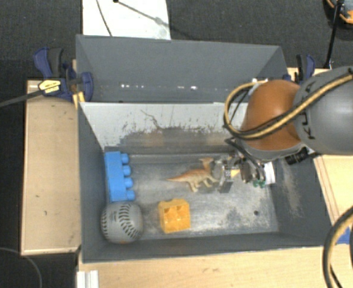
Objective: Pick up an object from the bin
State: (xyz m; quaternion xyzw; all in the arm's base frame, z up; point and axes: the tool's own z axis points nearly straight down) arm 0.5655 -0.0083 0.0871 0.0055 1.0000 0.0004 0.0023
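Where the orange dinosaur point(191, 176) lies in the bin point(94, 179), hand point(222, 177) down at its right end, clenched or released unclear.

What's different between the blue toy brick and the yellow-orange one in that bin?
The blue brick is long and narrow; the yellow-orange brick is short and squarish. The blue brick lies along the left wall of the bin, close to the grey ball; the yellow-orange brick lies near the front wall, to the right of that ball. Both are toy building bricks resting on the bin floor.
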